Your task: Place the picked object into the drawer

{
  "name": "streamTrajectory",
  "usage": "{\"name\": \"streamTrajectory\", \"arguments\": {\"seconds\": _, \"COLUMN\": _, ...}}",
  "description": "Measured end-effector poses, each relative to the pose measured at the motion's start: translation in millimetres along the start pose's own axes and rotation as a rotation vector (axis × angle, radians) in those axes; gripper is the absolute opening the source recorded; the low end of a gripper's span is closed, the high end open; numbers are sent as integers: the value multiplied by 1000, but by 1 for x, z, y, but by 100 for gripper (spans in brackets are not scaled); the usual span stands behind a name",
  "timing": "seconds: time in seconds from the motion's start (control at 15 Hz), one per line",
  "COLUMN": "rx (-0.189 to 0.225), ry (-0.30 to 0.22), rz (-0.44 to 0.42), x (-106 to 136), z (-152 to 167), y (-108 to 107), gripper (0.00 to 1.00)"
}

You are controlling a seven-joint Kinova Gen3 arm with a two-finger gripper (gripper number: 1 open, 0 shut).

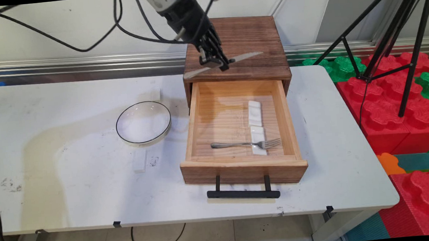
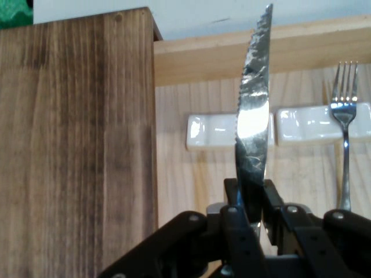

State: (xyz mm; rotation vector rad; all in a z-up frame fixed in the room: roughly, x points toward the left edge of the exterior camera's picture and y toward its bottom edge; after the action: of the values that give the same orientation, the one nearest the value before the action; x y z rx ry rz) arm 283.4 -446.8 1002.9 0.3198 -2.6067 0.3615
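- Pincer [image 1: 215, 62]: clamped on a serrated knife [image 1: 244, 57], raised over the wooden cabinet [image 1: 246, 41], just behind its open drawer [image 1: 241, 168].
- Drawer contents: fork [image 1: 245, 144], tines right, across the nearer of two white rests [image 1: 258, 140].
- Left, on the white surface [image 1: 70, 185]: round black-rimmed plate [image 1: 143, 123].

One knife [image 1: 224, 63] — upper centre of the main view. One fork [image 1: 246, 144] and two white rests [image 1: 254, 113] sit inside the single open wooden drawer [image 1: 243, 168] at centre frame. One round dish [image 1: 143, 123] lies left of centre, with two small white blocks [image 1: 140, 161] near it — one just above, one just below. One tripod [image 1: 391, 30] stands at upper right.
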Motion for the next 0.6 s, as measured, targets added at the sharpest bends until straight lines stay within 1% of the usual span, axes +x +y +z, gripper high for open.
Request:
{"name": "streamTrajectory", "arguments": {"seconds": 0.33, "rx": -32, "ry": 11, "rz": -2, "x": -3, "z": 28, "y": -2, "gripper": 0}}
{"name": "streamTrajectory", "arguments": {"seconds": 0.6, "rx": -57, "ry": 20, "rz": -12, "x": -13, "z": 49, "y": -3, "gripper": 0}}
